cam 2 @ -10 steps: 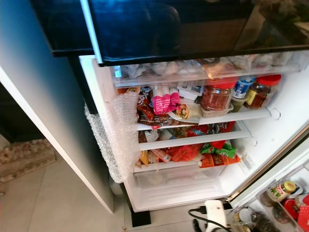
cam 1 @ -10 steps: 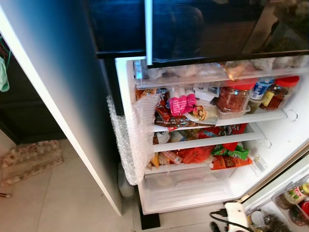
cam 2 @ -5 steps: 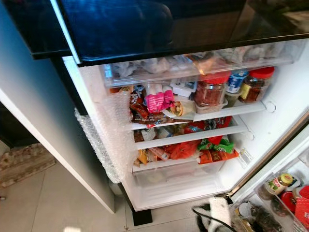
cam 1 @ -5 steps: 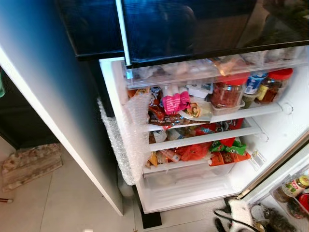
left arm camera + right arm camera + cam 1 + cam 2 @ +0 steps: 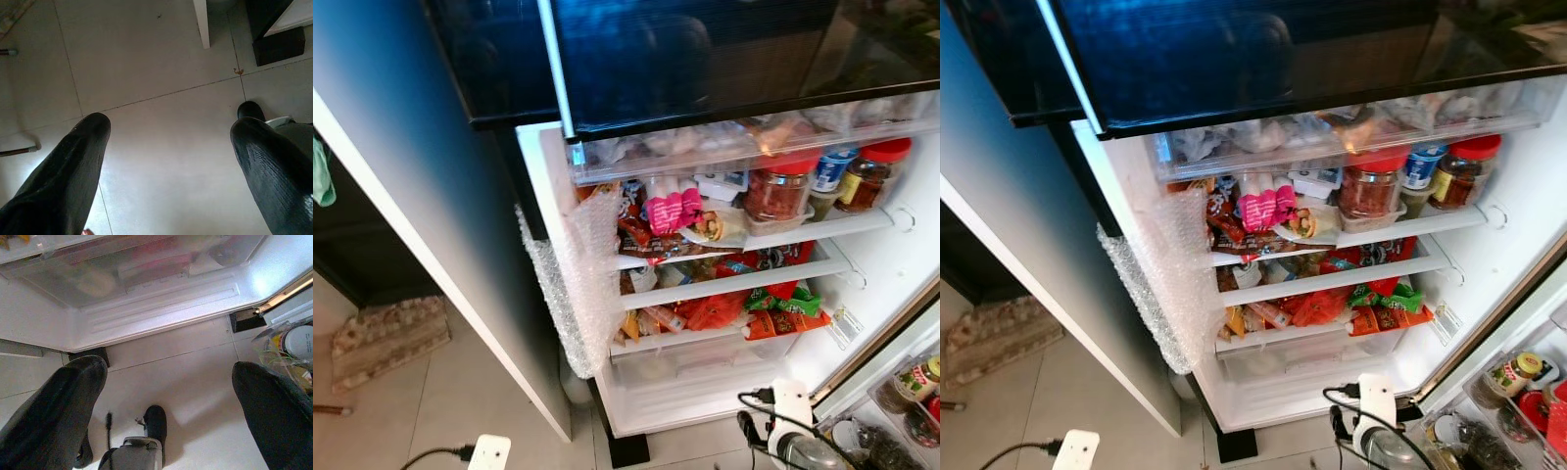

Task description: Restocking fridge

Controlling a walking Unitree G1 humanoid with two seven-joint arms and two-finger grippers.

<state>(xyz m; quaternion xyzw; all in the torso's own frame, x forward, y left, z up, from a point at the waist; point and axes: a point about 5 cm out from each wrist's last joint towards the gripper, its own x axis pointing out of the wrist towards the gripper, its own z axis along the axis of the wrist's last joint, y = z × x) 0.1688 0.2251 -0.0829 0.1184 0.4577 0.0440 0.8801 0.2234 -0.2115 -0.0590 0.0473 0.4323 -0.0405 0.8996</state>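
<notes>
Fridge (image 5: pixel 570 323) stands open ahead, its shelves crowded with red-lidded jars (image 5: pixel 781 188), a pink packet (image 5: pixel 673 210) and orange snack bags (image 5: pixel 773 321), bubble wrap (image 5: pixel 579 284) along its left wall. Left gripper (image 5: pixel 166 161) hangs over the bare floor tiles (image 5: pixel 146 58), fingers spread and empty. Right gripper (image 5: pixel 168 396), likewise spread with nothing held, hangs near the fridge's clear bottom drawer (image 5: pixel 122 274).

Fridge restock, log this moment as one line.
white fridge: open, shelves packed | left gripper: open, empty, over tiled floor | right gripper: open, empty, low before fridge
</notes>
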